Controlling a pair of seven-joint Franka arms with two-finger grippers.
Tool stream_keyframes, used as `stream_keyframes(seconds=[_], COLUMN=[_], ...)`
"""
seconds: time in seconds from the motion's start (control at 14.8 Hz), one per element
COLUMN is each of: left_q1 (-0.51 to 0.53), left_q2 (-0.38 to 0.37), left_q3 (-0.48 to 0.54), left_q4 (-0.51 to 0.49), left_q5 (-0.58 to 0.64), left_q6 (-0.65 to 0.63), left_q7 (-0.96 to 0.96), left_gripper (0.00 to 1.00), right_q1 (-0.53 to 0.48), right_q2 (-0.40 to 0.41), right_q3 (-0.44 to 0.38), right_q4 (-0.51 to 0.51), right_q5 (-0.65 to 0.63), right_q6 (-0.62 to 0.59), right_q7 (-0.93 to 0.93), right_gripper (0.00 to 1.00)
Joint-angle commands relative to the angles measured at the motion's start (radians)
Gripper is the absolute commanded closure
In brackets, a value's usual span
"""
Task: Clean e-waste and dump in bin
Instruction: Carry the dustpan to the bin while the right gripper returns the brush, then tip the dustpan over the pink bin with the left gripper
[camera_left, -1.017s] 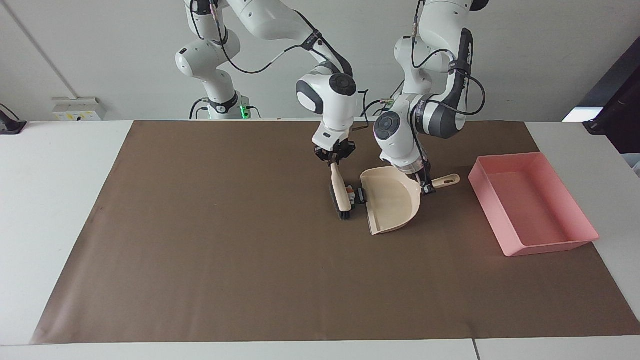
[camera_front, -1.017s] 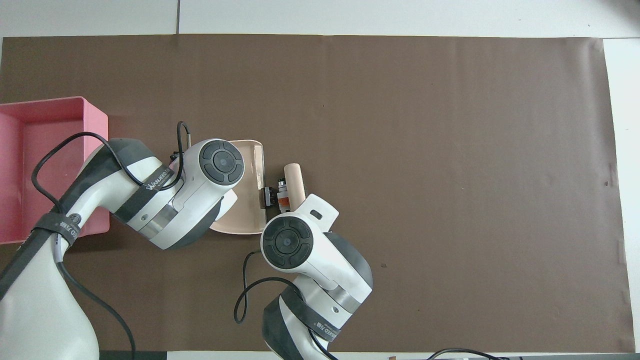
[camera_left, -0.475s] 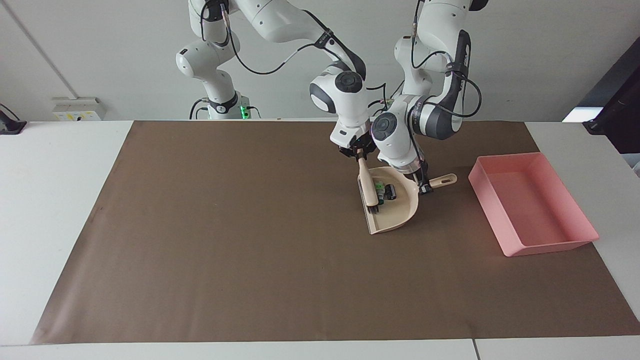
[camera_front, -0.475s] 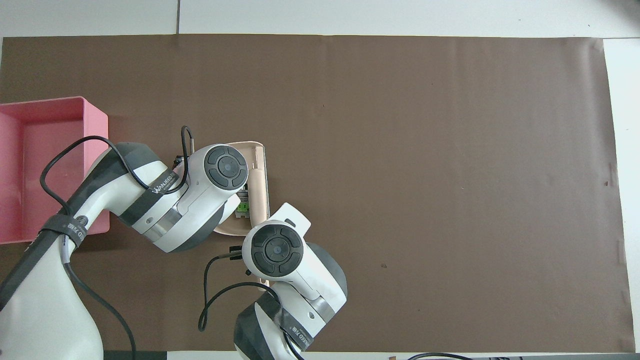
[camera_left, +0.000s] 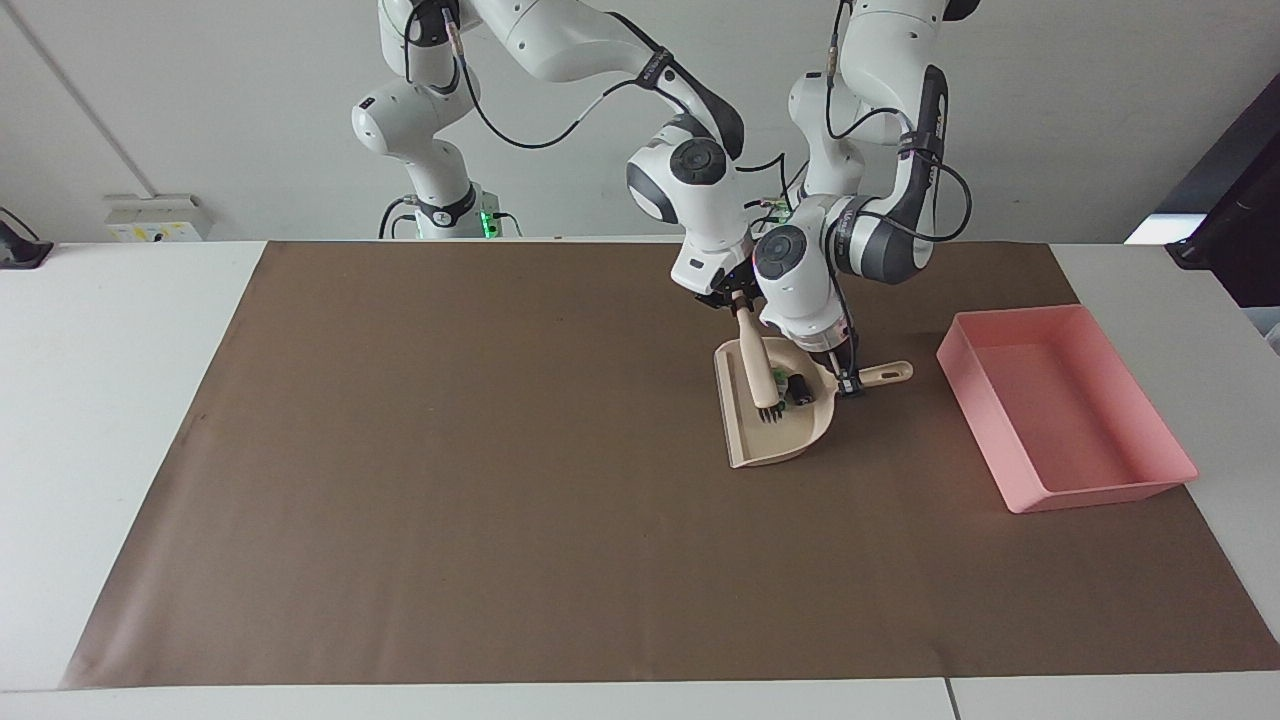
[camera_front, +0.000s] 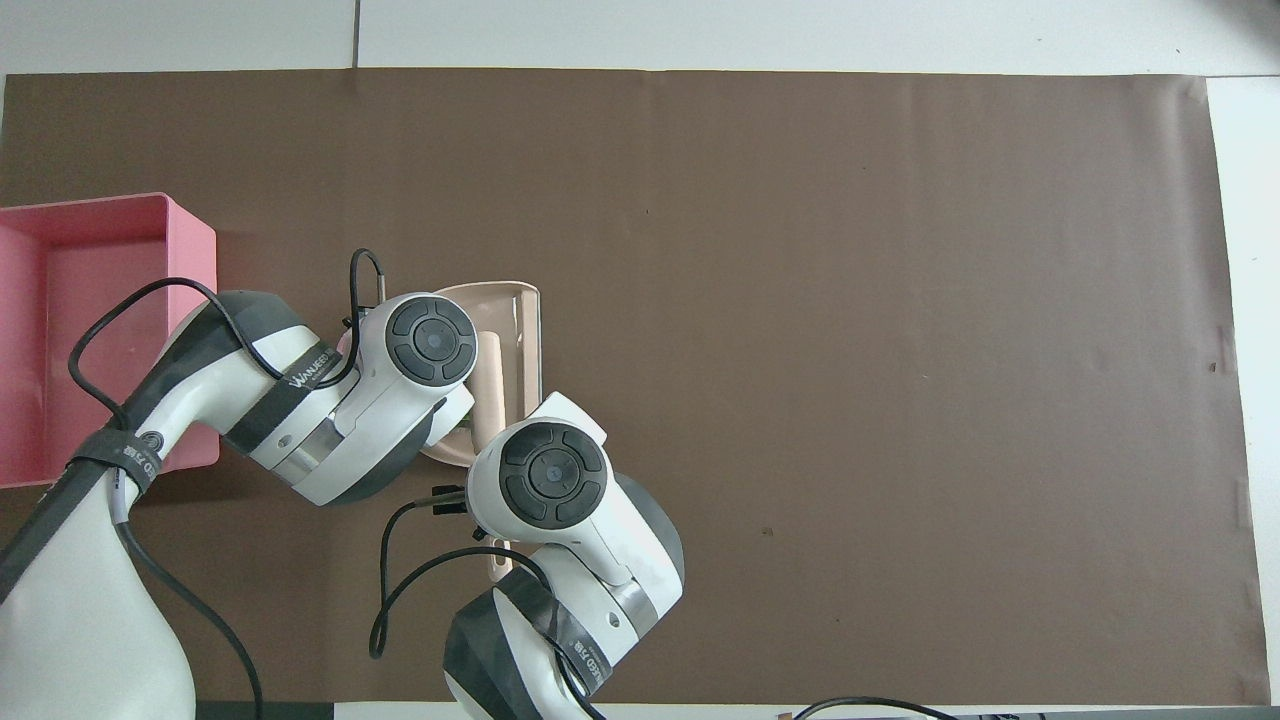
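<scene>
I see the e-waste (camera_left: 790, 387) lying inside the dustpan (camera_left: 775, 440), near the brush (camera_left: 757, 368). My right gripper (camera_left: 738, 301) has its jaws clamped on the brush handle, my left gripper (camera_left: 850, 385) grips the dustpan handle for tipping toward the bin (camera_left: 1075, 490).

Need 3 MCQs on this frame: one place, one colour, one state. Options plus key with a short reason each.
1. Where is the e-waste?
A. in the dustpan
B. in the bin
C. on the brown mat

2. What colour is the bin?
A. beige
B. pink
C. white

3. What is the right gripper doing?
A. hanging open over the bin
B. shut on the brush handle
C. shut on the dustpan handle

Key:
1 A: the small parts lie inside the dustpan, beside the brush bristles.
2 B: the tray at the left arm's end is pink.
3 B: it clamps the brush's top end; the left gripper holds the dustpan handle.
</scene>
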Motion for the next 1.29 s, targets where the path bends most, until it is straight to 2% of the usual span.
stream_keyframes(seconds=[0.0, 0.27, 0.47, 0.61, 0.88, 1.02, 1.22], left_q1=[0.047, 0.125, 0.215, 0.289, 0.414, 0.494, 0.600], left_q2=[-0.040, -0.086, -0.143, -0.177, -0.212, -0.195, -0.161], left_q3=[-0.002, 0.000, -0.001, 0.000, 0.009, 0.009, 0.009], left_q4=[-0.035, -0.036, -0.032, -0.020, 0.040, 0.112, 0.181], left_q5=[-0.015, -0.135, -0.178, -0.207, -0.213, -0.215, -0.221], left_q6=[0.047, 0.047, 0.044, 0.043, 0.047, 0.048, 0.053], left_q7=[0.081, 0.271, 0.375, 0.429, 0.530, 0.610, 0.623], left_gripper=[1.00, 1.00, 1.00, 1.00, 1.00, 1.00, 1.00], right_q1=[-0.083, -0.249, -0.417, -0.531, -0.727, -0.810, -0.902], right_q2=[-0.161, -0.326, -0.381, -0.387, -0.384, -0.384, -0.386], right_q3=[0.004, 0.004, 0.005, 0.007, 0.009, 0.009, 0.010], right_q4=[-0.049, -0.058, -0.057, -0.055, -0.095, -0.165, -0.242], right_q5=[-0.032, -0.135, -0.223, -0.247, -0.341, -0.382, -0.405], right_q6=[-0.132, -0.370, -0.447, -0.497, -0.507, -0.453, -0.406], right_q7=[-0.022, -0.018, -0.045, -0.166, -0.380, -0.487, -0.554], right_gripper=[1.00, 1.00, 1.00, 1.00, 1.00, 1.00, 1.00])
